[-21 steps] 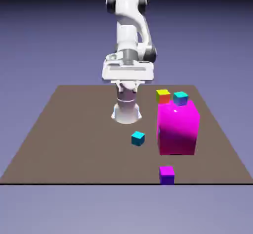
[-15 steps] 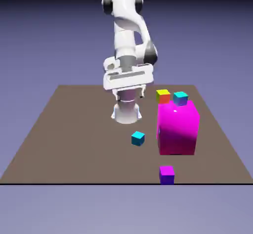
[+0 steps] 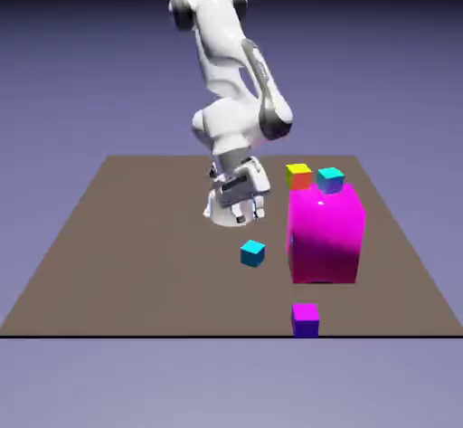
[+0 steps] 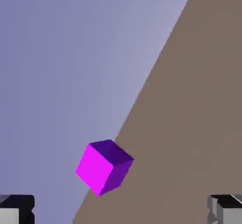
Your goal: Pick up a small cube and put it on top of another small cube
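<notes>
My gripper [image 3: 246, 211] hangs in the air with nothing in it, its two fingers spread wide apart; in the hand view the grey fingertips [image 4: 16, 209] sit at the two bottom corners with the purple cube, table [image 4: 198, 104] and backdrop in view between them. I take the big magenta block [image 3: 325, 234] as my landmark. The gripper hovers to the exterior view's left of that block, level with its upper half and clear of it, tilted rather than pointing straight down. The small cyan-topped cube with darker blue sides [image 3: 252, 253], the one I am to pick up, rests on the table just beside the magenta block on the exterior view's left, near the block's lower edge, below the gripper and slightly toward the camera; nothing touches it. The multicoloured cube with the yellow top [image 3: 298, 175] sits at the far left corner of the magenta block; whether it rests on the block's top or on the table behind it I cannot tell. The second cyan cube with teal sides [image 3: 330, 179] is just to its right, near the block's far edge, the two close together but apart. The purple cube [image 3: 306, 319] lies in front of the magenta block, near the table's front edge; the hand view shows it [image 4: 104, 166] at that edge, against the backdrop.
</notes>
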You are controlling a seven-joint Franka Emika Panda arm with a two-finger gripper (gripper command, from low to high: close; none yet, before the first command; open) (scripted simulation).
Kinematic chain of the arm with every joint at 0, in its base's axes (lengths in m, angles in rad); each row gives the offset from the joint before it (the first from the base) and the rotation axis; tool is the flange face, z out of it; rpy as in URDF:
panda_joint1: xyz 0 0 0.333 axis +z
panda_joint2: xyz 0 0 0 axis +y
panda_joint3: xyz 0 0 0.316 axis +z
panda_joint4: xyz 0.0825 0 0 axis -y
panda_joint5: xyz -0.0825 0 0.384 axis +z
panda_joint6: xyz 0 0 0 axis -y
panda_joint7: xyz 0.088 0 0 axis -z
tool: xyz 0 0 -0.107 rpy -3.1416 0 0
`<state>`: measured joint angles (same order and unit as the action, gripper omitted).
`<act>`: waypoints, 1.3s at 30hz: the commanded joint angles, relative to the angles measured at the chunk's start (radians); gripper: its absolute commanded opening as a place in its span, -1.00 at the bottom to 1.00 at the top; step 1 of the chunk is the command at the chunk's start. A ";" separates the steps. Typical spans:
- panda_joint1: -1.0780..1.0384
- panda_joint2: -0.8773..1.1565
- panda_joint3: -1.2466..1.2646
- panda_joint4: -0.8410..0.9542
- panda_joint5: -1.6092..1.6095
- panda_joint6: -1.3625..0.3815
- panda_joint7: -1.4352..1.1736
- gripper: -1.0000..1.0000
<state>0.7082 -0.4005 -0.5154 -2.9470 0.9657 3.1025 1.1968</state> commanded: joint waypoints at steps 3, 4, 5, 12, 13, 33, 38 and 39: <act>0.094 0.023 -0.070 -0.019 0.131 0.009 0.062 0.00; 0.125 0.031 -0.093 -0.025 0.174 0.012 0.082 0.00; 0.157 0.038 -0.116 -0.031 0.218 0.015 0.103 0.00; 0.376 0.092 -0.279 -0.074 0.522 0.035 0.246 0.00; 0.408 0.099 -0.302 -0.080 0.565 0.038 0.267 0.00; 0.457 0.673 -0.231 0.052 1.199 -0.384 0.039 0.00; 0.466 0.607 -0.251 0.033 1.142 -0.331 0.077 -1.00; 0.471 0.570 -0.261 0.022 1.112 -0.302 0.097 -1.00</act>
<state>1.1795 0.1699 -0.7768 -2.9246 2.0772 2.8005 1.2945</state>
